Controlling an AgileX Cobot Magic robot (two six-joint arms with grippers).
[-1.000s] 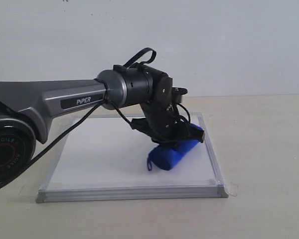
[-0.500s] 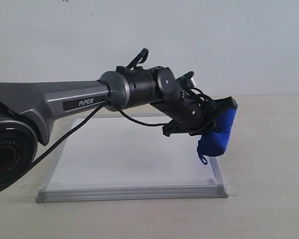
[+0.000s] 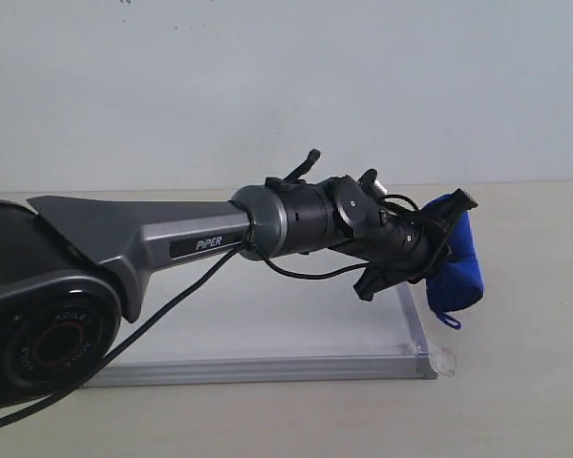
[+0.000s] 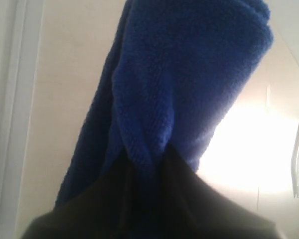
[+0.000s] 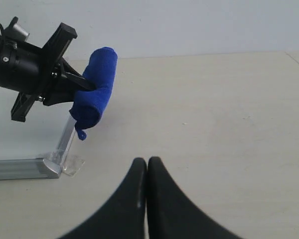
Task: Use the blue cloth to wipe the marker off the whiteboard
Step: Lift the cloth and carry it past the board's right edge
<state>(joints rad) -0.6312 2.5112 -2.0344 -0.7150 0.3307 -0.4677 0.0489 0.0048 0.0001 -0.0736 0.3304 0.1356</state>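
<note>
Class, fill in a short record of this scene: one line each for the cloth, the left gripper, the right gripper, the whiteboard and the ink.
blue cloth: rolled bundle, in the air past the whiteboard's right edge in the exterior view, apparently touching nothing but the gripper
left gripper: shut on the blue cloth
right gripper: shut, empty, over the table
whiteboard: flat on the table, partly hidden by the left arm
marker: no red ink seen on the part that shows

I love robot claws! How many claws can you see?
2. The left gripper holds the blue cloth in the air by the edge of the whiteboard; the right gripper is shut, empty, above the table.
</note>
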